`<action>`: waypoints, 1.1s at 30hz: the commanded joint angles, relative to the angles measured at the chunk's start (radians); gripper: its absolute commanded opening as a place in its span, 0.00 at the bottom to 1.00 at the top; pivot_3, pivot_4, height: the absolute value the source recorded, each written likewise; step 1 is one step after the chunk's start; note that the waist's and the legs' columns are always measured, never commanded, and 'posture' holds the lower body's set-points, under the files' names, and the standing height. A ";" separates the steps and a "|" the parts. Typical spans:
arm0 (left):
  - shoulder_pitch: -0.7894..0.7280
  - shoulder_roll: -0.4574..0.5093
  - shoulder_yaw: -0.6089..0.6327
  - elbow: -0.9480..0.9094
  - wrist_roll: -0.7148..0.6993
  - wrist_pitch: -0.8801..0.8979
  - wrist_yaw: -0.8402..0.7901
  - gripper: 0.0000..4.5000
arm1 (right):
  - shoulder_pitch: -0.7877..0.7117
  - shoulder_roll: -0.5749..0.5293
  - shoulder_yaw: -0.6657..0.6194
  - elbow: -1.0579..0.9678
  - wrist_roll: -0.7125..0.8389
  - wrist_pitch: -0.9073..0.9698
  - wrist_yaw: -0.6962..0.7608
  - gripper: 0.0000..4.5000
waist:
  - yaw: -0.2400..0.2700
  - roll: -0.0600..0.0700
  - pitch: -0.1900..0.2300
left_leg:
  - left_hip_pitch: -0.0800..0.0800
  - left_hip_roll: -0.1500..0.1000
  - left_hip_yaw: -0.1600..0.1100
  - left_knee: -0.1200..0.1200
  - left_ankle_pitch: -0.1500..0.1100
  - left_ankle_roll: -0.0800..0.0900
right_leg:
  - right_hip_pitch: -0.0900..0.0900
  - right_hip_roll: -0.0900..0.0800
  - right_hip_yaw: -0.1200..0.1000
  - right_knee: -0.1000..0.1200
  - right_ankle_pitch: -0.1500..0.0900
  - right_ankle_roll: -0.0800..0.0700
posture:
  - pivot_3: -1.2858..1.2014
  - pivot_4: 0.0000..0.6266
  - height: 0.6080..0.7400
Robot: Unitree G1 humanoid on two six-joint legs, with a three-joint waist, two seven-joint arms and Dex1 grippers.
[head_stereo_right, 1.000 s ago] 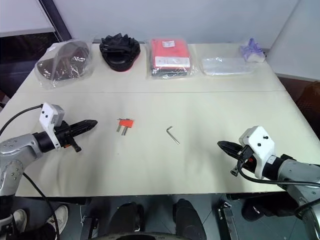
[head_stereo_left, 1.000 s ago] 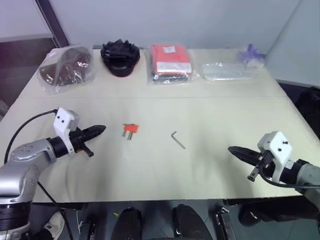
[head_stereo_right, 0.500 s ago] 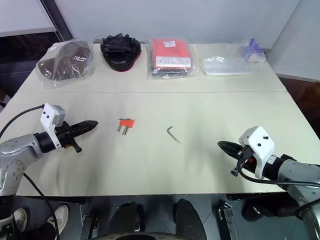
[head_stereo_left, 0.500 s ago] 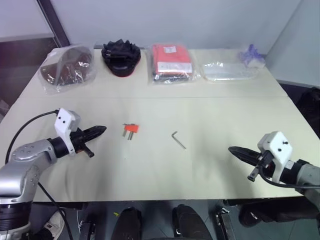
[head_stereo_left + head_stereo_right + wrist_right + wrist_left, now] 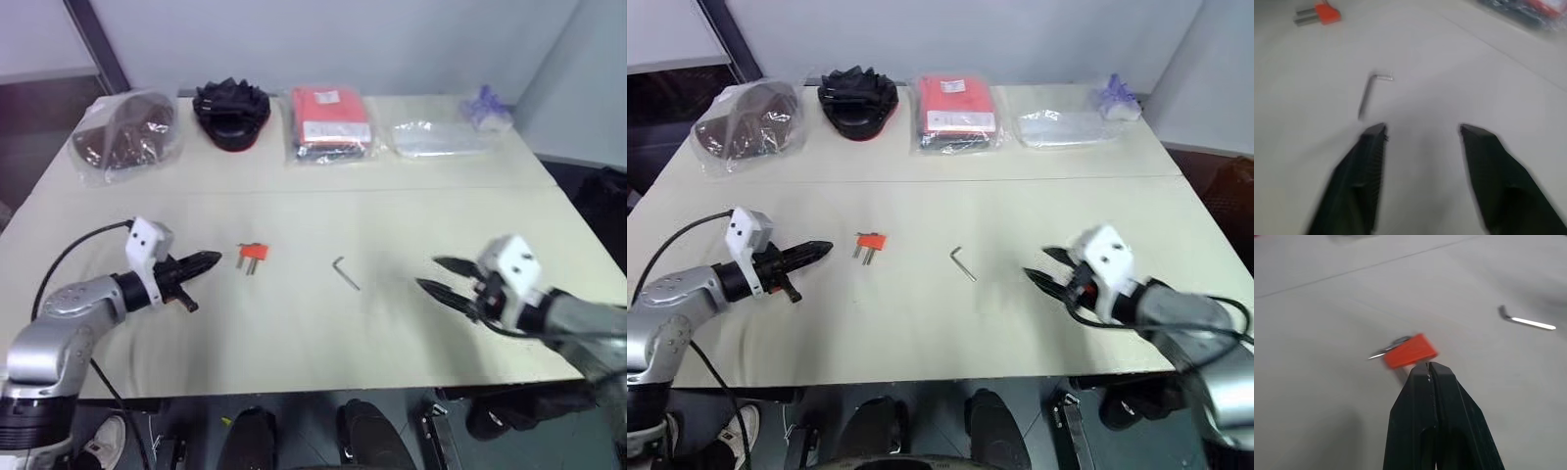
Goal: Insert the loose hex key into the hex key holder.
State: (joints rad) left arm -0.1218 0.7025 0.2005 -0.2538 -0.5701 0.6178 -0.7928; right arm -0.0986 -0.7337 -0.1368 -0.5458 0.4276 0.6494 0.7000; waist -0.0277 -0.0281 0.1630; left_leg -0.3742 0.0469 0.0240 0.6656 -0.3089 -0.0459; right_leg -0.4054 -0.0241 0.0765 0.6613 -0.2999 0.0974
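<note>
The loose hex key (image 5: 346, 273), a thin grey L-shaped rod, lies flat near the middle of the cream table. The hex key holder (image 5: 253, 253), a small orange block with short grey keys sticking out, rests to its left. My left gripper (image 5: 214, 260) is shut with nothing in it, its tips a short way left of the holder (image 5: 1409, 350). My right gripper (image 5: 432, 273) is open and hovers to the right of the hex key (image 5: 1369, 94), pointing at it without touching.
Along the far edge of the table (image 5: 313, 333) sit a bagged dark cap (image 5: 127, 135), a black object (image 5: 232, 110), a red packet in clear plastic (image 5: 331, 121), a clear bag (image 5: 443, 138) and a purple item (image 5: 486, 106).
My right gripper has opened and moved left and forward toward the hex key. My left gripper has edged right toward the holder, still shut.
</note>
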 commanded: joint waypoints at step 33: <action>0.157 0.013 0.073 -0.199 -0.020 0.027 0.076 0.00 | -0.890 0.619 0.507 1.452 -0.505 -0.794 0.124 0.99 | -0.023 0.002 0.001 | -0.001 0.003 0.000 0.000 0.000 0.000 | -0.004 -0.005 -0.002 0.004 0.000 0.000 | 0.52 0.24 1.00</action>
State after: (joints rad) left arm 0.0335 0.7099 0.2436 -0.4151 -0.5787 0.6461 -0.7221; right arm -0.9555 -0.1283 0.3958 0.8875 -0.0728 -0.1119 0.8335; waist -0.0509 -0.0263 0.1641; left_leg -0.3752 0.0496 0.0245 0.6651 -0.3088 -0.0461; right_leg -0.4092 -0.0293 0.0740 0.6653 -0.2995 0.0979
